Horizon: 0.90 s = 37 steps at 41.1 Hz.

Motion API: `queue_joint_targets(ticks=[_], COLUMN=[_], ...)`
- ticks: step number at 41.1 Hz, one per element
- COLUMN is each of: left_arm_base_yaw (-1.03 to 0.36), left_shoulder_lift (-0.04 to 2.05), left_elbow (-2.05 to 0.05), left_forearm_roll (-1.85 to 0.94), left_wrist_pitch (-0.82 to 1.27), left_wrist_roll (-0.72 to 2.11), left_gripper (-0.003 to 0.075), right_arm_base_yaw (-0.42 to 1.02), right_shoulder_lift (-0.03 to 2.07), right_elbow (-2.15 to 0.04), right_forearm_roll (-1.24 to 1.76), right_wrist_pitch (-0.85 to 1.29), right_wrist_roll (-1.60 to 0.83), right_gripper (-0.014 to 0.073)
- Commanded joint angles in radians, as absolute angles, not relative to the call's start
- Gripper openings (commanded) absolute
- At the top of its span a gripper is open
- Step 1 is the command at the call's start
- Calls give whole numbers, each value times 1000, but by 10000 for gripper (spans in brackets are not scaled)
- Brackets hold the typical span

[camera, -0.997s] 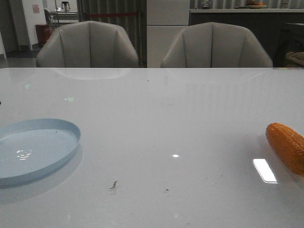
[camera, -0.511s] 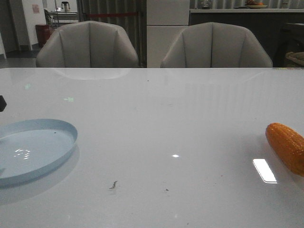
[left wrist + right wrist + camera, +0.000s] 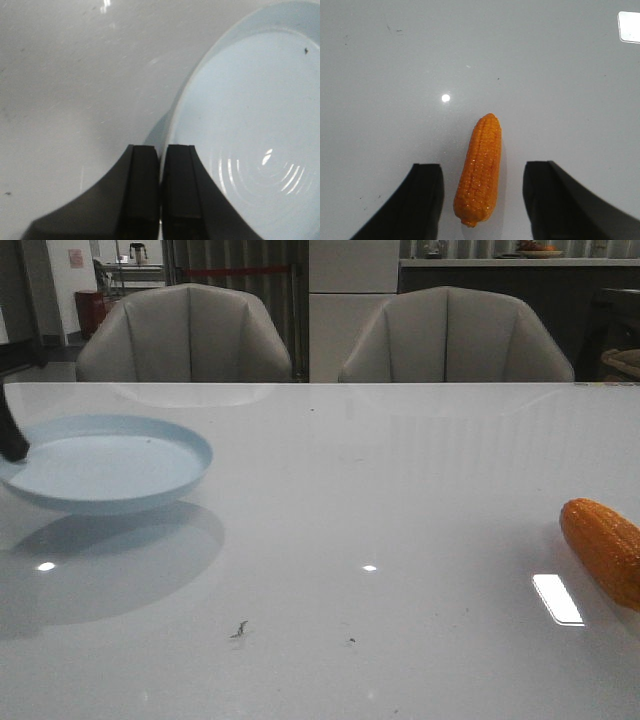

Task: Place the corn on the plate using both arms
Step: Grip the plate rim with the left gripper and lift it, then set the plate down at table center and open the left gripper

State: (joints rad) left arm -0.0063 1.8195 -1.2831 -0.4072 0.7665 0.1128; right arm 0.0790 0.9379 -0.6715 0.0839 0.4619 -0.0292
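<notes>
The pale blue plate hangs above the white table at the left and casts a shadow below it. My left gripper shows only as a black part at the plate's left rim. In the left wrist view the gripper is shut on the rim of the plate. The orange corn lies on the table at the right edge. In the right wrist view my right gripper is open, and the corn lies lengthwise between the fingers, apart from both.
Two grey chairs stand behind the table's far edge. A small dark speck lies on the near middle of the table. A bright light reflection lies beside the corn.
The plate has risen off the table and moved up and to the right, held at its left rim by the left gripper. The corn has not moved.
</notes>
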Motion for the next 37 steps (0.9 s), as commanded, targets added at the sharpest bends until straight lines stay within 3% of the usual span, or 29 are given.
queue_joint_targets(ticks=[1, 22, 37], left_arm_base_yaw=[-57, -383, -440], left_shoulder_lift=[1761, 1802, 1917], left_elbow=[-1360, -1397, -1397], left_forearm_roll=[-481, -542, -536], left_wrist_pitch=[786, 701, 735], left_wrist_roll=[109, 109, 109], left_gripper=[94, 94, 113], right_arm_base_yaw=[75, 75, 75], right_shoulder_lift=[932, 932, 932], right_elbow=[-708, -708, -708], right_forearm_roll=[88, 88, 88], right_wrist_pitch=[394, 393, 394], right_wrist_roll=[-35, -35, -35], right_gripper=[466, 466, 466])
